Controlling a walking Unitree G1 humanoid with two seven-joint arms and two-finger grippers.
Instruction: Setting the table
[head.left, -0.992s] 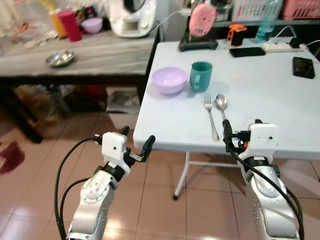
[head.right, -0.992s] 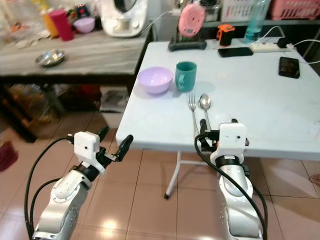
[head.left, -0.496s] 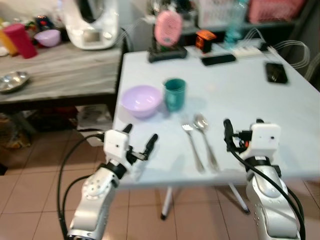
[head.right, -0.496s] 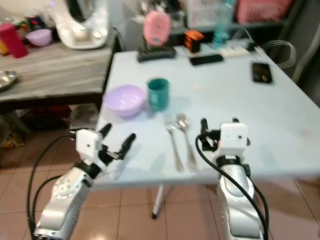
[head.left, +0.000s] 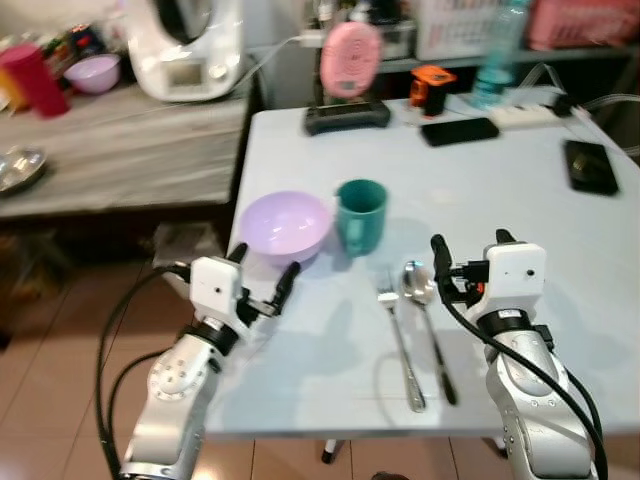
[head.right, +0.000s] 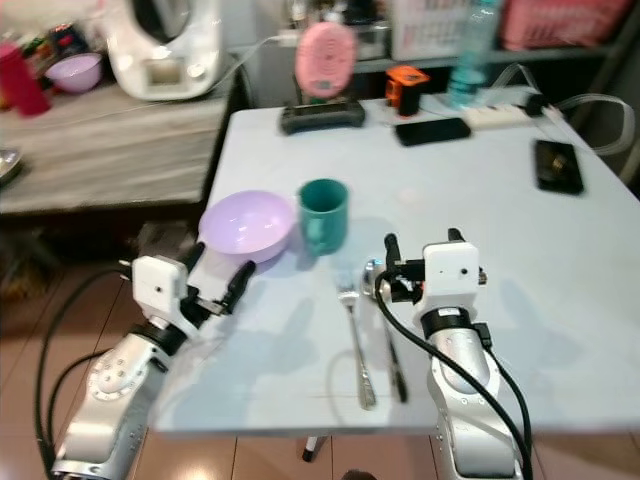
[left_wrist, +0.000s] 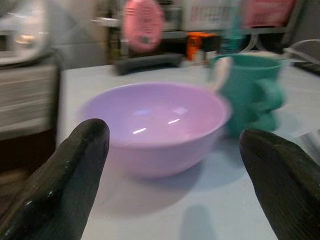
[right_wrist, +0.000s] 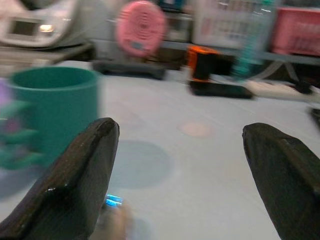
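Observation:
A lilac bowl (head.left: 287, 224) and a teal mug (head.left: 361, 214) stand side by side on the white table (head.left: 500, 190). A fork (head.left: 400, 340) and a spoon (head.left: 425, 310) lie parallel in front of the mug. My left gripper (head.left: 264, 268) is open and empty over the table's left edge, just short of the bowl (left_wrist: 155, 125). My right gripper (head.left: 468, 245) is open and empty above the table, just right of the spoon's head. The mug (right_wrist: 50, 110) stands beyond its inner finger.
At the table's far end are a pink round device (head.left: 350, 60), an orange item (head.left: 432, 88), two phones (head.left: 460, 103) (head.left: 590, 165) and a bottle (head.left: 495, 60). The side counter (head.left: 120, 140) on the left holds a white appliance (head.left: 190, 45), a red cup (head.left: 25, 80) and bowls.
The camera has come closer to the table and the picture has shifted. Both grippers now reach over the tabletop, still open. The tableware has not moved.

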